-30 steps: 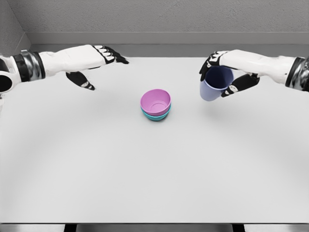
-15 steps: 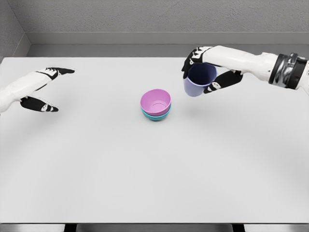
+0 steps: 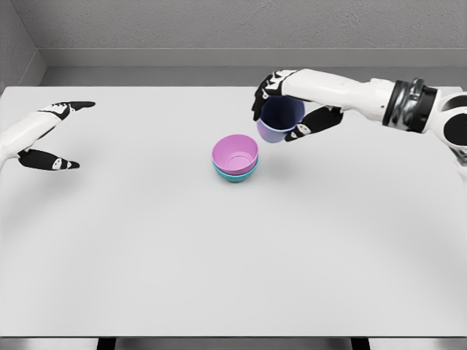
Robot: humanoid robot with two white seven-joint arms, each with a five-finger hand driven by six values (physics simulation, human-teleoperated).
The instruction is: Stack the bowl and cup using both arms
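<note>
You see the pink bowl (image 3: 235, 152) nested in the teal bowl (image 3: 236, 175) at the middle of the desk (image 3: 219, 277). Your left hand (image 3: 51, 135) rests with fingers spread, empty. Behind, your right hand (image 3: 288, 109) grips the tilted purple cup (image 3: 277, 120) near the bowls.

**One head camera, looking down across the table**

A single view, from the robot's head, faces forward and downward over the white table (image 3: 233, 277). The near edge runs along the bottom, the far edge meets the grey wall (image 3: 241, 25) at the top. Both arms enter from the sides. No second view overlaps it.
</note>
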